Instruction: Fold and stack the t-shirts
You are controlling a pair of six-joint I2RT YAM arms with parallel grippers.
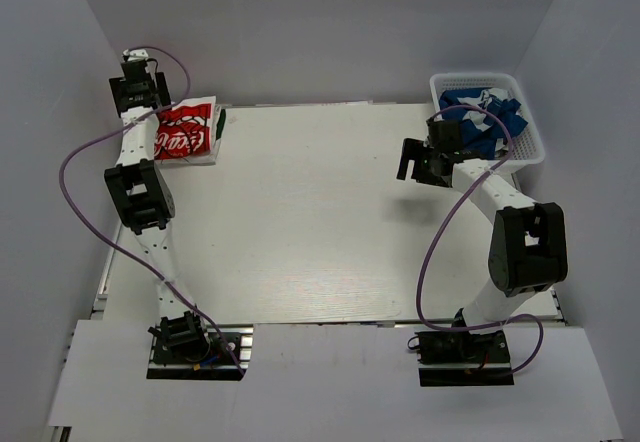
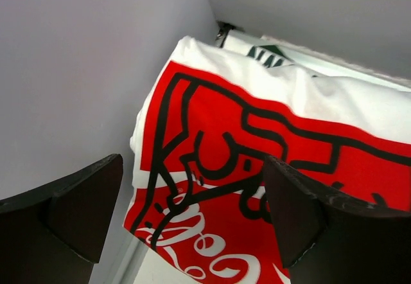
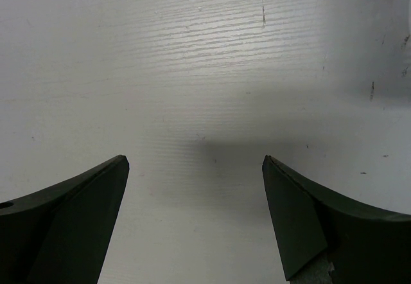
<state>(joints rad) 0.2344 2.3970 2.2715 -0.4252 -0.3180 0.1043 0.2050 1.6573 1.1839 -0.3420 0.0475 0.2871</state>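
Lab test cell: white tabletop within bare grey partition walls.

A folded white shirt with red graphic is laid on a green-printed white shirt at the far left corner of the table; a blue shirt is heaped in a basket

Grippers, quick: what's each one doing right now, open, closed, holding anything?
Left gripper: open, over the folded red-and-white shirt, gripping nothing.
Right gripper: open, empty, above the table.

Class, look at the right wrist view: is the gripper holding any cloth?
No, the right gripper is open, with only table showing between its fingers.
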